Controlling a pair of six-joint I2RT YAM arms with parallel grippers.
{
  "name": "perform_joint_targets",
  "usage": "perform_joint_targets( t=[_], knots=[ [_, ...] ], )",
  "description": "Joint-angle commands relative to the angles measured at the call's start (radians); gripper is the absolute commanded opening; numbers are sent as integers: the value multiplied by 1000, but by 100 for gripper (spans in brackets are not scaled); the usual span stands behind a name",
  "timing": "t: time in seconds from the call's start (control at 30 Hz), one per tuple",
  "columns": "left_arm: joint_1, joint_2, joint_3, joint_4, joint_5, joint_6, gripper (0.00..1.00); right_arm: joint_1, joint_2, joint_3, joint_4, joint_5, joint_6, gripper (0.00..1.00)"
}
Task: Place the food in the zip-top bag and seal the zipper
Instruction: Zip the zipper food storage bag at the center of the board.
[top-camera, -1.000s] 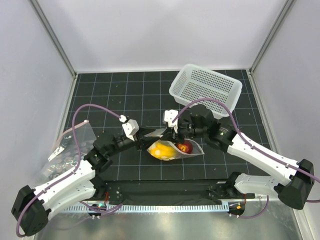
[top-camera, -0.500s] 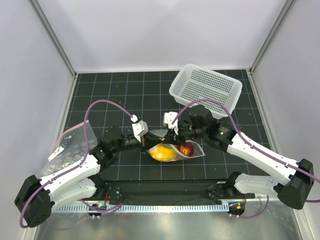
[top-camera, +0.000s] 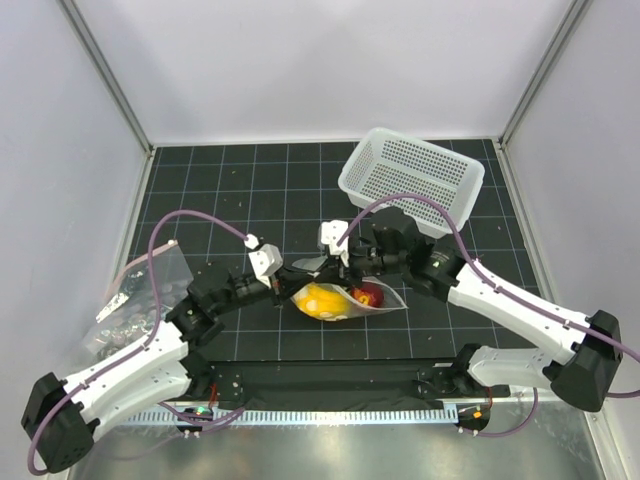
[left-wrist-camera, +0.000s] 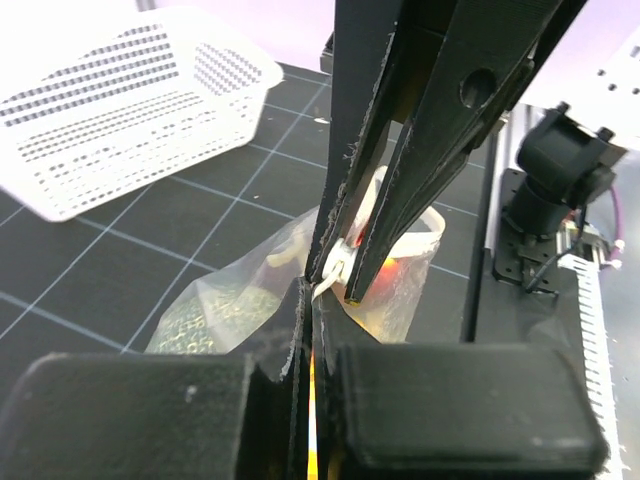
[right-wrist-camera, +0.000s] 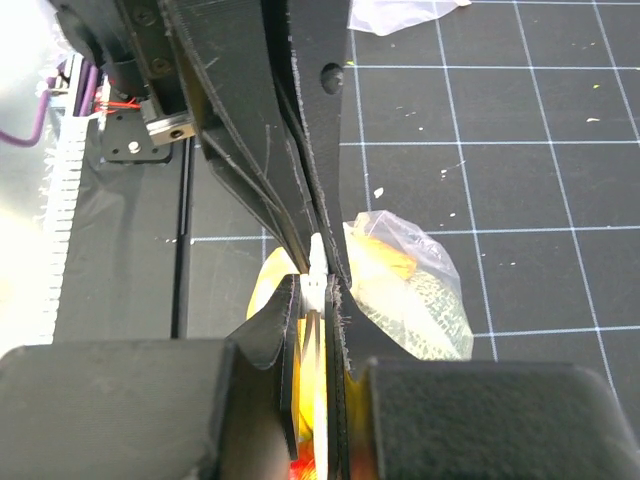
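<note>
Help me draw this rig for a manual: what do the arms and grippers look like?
The left arm and right arm are alike: white long links, black joints and bases. A purple cable loops along each to a white camera block at the wrist. The left gripper and right gripper are black, with long flat tapered fingers.

No readable text, labels, brands or numbers in any view.

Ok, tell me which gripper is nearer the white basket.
Right. The right gripper pinches the zip-top bag at its mouth, just below-left of the white basket in the top view. The left gripper pinches the same edge further left, farther away.
</note>
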Motion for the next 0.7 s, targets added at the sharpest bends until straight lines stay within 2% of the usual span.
perform_joint_targets(
  t=[0.0,0.23,0.43,0.67],
  knots=[
    [-12,-63,14,97,-56,-10,0,-6,32,29,-13,77,-1,1],
    [-12,-208,-50,80,-290,-12,0,-6,76,52,-50,123,4,1],
    [-12,-266,-62,28,-419,-7,0,-4,108,75,-93,178,13,1],
    [-12,-430,-96,-104,-816,-16,0,-3,118,71,-127,179,8,1]
  ],
)
